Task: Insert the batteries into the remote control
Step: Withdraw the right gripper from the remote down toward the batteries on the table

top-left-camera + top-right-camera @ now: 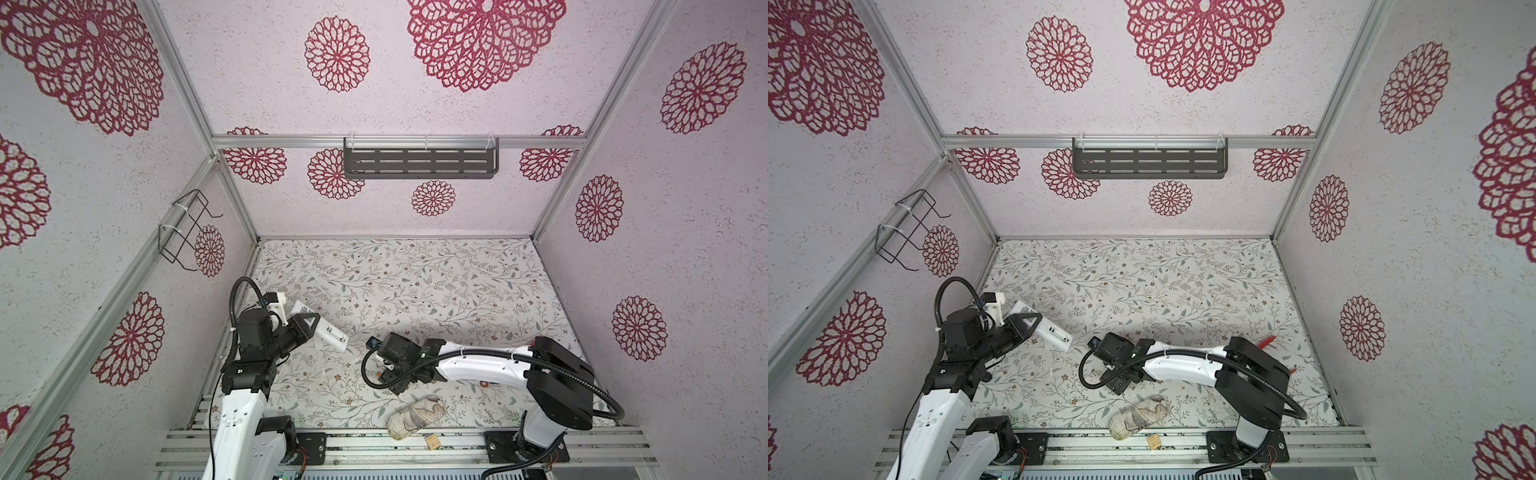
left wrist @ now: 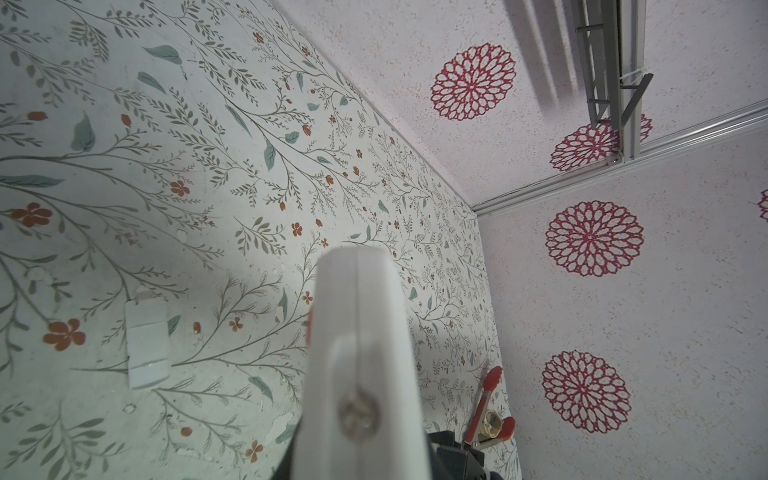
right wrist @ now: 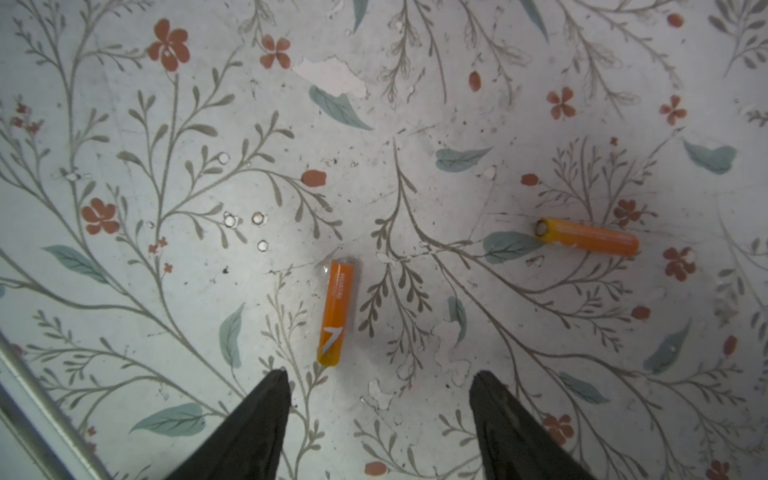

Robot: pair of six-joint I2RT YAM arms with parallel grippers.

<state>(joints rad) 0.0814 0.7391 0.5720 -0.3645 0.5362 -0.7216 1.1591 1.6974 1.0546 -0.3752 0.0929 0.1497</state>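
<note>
Your left gripper (image 1: 311, 326) was clamped on the white remote control (image 1: 334, 336), held above the floral table (image 1: 415, 282). Your right gripper (image 3: 378, 376) hung open over the two orange batteries (image 3: 336, 311), lying apart on it.

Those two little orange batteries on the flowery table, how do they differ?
The nearer slim orange cylindrical battery lies just ahead of the open right gripper, lengthwise to it; the farther orange battery lies crosswise, off to one side. The nearer shows bold white print; the farther's is faint. Both lie flat on the floral table, untouched.
</note>
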